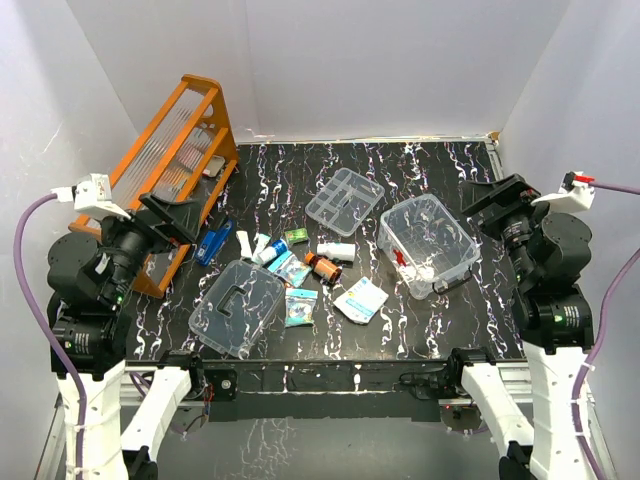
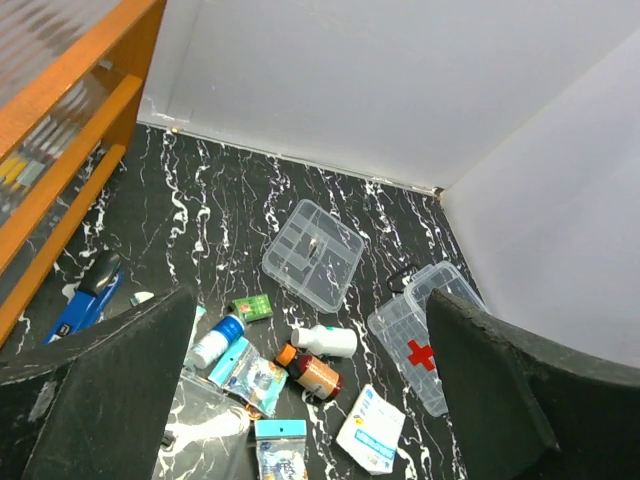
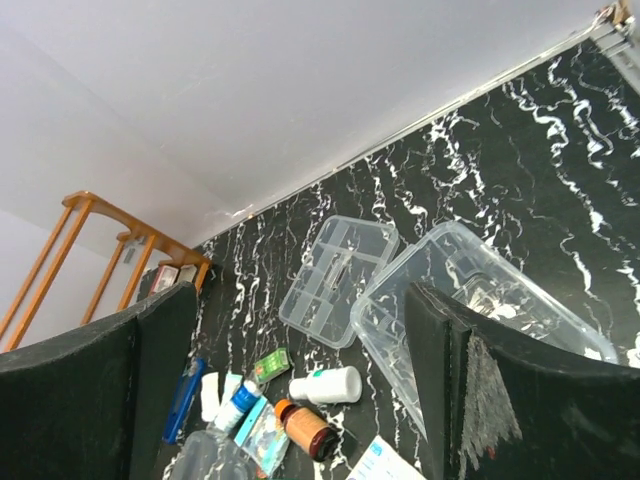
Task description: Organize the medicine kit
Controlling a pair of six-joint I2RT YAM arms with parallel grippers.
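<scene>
The clear kit box [image 1: 428,244] stands open at the right, with a red cross on its side [image 2: 425,345]. The compartmented tray [image 1: 345,200] lies behind it and is empty. The clear lid [image 1: 238,307] with a dark handle lies at the front left. Between them lie a white bottle [image 1: 337,250], a brown bottle with an orange cap [image 1: 324,268], a blue-and-white bottle [image 1: 265,253], a small green box [image 1: 295,237], a white packet [image 1: 361,300] and two blue-topped packets [image 1: 300,306]. My left gripper [image 1: 195,215] and my right gripper [image 1: 480,205] are open, empty and raised above the table.
An orange wooden rack [image 1: 175,160] with ribbed clear panels stands at the back left, close to my left arm. A blue object [image 1: 214,243] lies beside its foot. White walls close the table at the back and both sides.
</scene>
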